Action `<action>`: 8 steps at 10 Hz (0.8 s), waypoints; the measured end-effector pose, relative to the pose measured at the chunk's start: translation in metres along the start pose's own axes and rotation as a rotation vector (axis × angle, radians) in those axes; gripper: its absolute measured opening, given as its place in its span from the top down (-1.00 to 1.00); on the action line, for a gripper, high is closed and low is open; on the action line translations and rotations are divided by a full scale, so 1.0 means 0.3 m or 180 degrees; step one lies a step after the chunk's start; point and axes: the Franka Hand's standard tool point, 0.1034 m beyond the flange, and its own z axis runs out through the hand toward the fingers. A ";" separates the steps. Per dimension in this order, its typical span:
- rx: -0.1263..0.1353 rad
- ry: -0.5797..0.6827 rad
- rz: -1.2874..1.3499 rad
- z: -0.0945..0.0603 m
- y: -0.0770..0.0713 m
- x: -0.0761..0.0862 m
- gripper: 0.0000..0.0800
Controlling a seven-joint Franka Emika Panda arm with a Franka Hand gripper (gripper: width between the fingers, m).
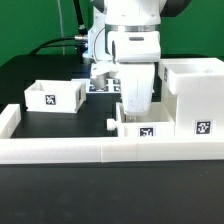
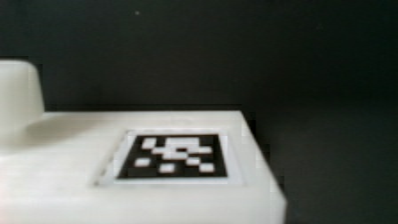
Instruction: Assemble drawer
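Note:
The drawer set is in three parts. The tall boxy housing (image 1: 195,98) stands at the exterior view's right. One open-topped tray (image 1: 54,95) sits at the left. A second, similar tray (image 1: 143,127) sits at the middle against the border wall, tag facing front. My gripper (image 1: 131,110) points straight down into or onto this middle tray. Its fingertips are hidden by the tray's wall. The wrist view shows only a white tagged face (image 2: 175,158) very close and no fingers, so I cannot tell whether the jaws are open or shut.
The long low white border wall (image 1: 70,150) runs along the front and turns back at the left. The marker board (image 1: 100,87) lies behind the arm. Black cables hang at the back. A rounded white shape (image 2: 16,92) shows at the wrist view's edge.

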 end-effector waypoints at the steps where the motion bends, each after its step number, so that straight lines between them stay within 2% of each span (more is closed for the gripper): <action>1: 0.0017 -0.0008 0.0012 -0.001 0.002 0.001 0.89; 2: 0.0051 -0.0016 0.0018 -0.001 0.001 -0.002 0.89; 8: 0.0037 -0.0032 -0.0026 0.001 -0.002 -0.001 0.89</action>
